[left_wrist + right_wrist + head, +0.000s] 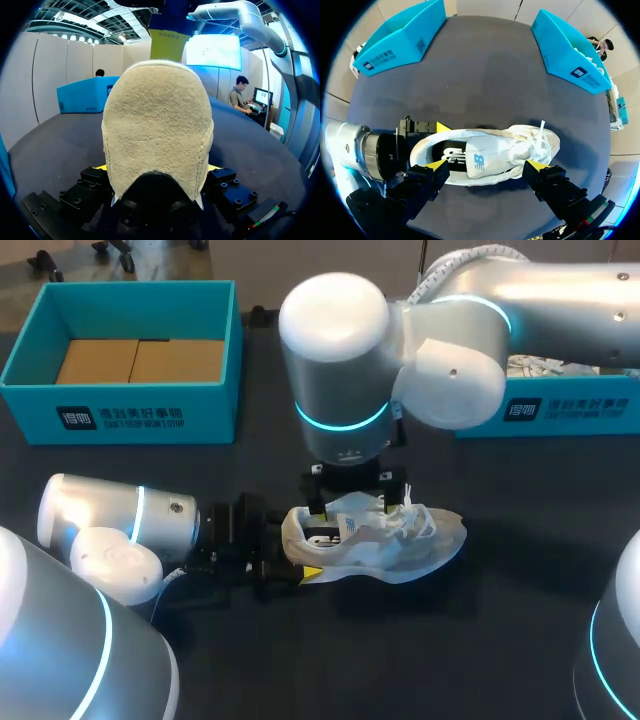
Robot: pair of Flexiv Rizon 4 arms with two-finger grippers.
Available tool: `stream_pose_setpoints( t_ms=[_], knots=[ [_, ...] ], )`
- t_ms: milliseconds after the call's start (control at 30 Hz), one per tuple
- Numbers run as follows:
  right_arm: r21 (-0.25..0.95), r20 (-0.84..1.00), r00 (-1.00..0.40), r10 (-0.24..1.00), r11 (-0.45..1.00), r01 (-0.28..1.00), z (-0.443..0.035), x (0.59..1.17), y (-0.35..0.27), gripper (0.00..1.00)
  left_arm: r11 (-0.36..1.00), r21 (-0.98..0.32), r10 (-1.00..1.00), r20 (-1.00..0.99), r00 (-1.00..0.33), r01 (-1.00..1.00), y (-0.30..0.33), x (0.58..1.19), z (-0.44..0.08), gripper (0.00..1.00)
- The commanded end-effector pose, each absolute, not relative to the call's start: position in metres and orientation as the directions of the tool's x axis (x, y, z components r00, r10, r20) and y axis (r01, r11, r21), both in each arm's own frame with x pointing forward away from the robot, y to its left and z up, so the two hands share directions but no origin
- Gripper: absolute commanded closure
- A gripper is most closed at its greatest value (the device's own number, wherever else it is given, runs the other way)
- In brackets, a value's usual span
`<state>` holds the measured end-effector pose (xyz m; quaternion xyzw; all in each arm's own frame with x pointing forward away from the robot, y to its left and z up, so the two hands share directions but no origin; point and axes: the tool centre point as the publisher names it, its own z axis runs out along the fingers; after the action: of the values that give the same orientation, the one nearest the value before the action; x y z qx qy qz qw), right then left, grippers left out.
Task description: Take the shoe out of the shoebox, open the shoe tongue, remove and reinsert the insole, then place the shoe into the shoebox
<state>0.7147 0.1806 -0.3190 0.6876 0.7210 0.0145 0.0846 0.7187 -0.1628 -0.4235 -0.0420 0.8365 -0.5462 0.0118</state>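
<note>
A white sneaker point(385, 540) stands on the dark table, toe pointing right, laces loose. From above, the right wrist view shows its dark insole point(451, 151) and the tongue point(481, 162). My left gripper point(300, 545) comes in low from the left, its fingers wide apart and closed on the heel from both sides. That suede heel point(157, 125) fills the left wrist view between the yellow fingertips point(100, 168). My right gripper point(358, 490) hangs open above the shoe's middle and holds nothing. Its fingertips point(536, 165) stand apart over the sneaker.
A teal shoebox point(120, 415) with brown cardboard inside stands at the back left. A second teal box point(565, 410) with white paper sits at the back right, partly hidden behind my right arm. Both show in the right wrist view: the left box point(400, 42) and the right box point(570, 50).
</note>
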Motion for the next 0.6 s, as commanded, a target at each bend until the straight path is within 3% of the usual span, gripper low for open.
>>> stream_pose_setpoints(
  t_ms=[33, 600],
  knots=[
    [0.151, -0.119, -0.043, 0.992, 0.060, 0.987, -0.331, 0.718, 0.194, 0.00, 0.405, -0.913, -0.081, 0.027, -0.996, -0.058, -0.164, 0.719, -0.423, 1.00],
    [0.162, -0.206, 0.028, 0.978, 0.005, 0.987, -0.357, 0.719, 0.187, 0.00, 0.405, -0.913, -0.081, 0.027, -0.996, -0.058, -0.164, 0.719, -0.423, 1.00]
  ],
)
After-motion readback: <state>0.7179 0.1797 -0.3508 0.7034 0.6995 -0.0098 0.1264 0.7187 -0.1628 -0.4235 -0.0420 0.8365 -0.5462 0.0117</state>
